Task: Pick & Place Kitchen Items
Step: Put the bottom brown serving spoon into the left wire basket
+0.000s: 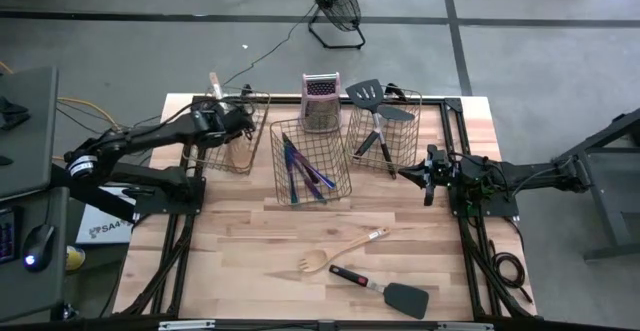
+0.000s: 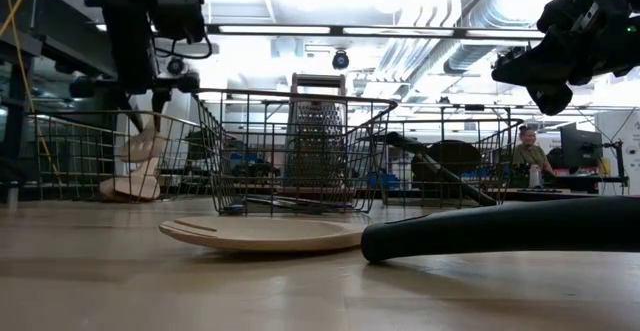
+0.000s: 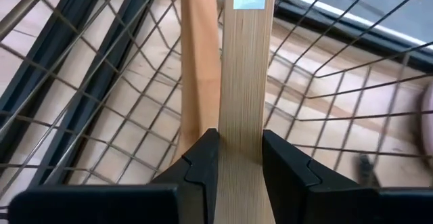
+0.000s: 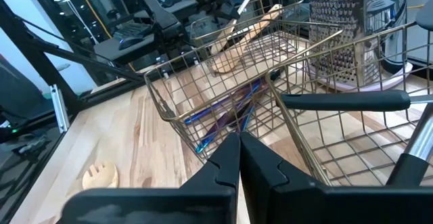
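High view: wooden table (image 1: 250, 261), grey floor (image 1: 520, 61).

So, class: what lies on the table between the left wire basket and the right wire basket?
In the high view, the middle basket holding purple-blue cutlery sits between the left basket and right basket.

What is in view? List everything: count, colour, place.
wire baskets: three, golden, row on table
box grater: one, metal, behind middle basket
cutlery: several, purple-blue, middle basket
black spatulas: two, right basket
loose spatula: one, black, red-black handle, near edge
wooden fork: one, pale, beside it
wooden utensils: two, pale, left basket
fan: one, black, floor
person: one, far room
left pincer: grips wooden utensil
right pincer: shut, empty, beside right basket
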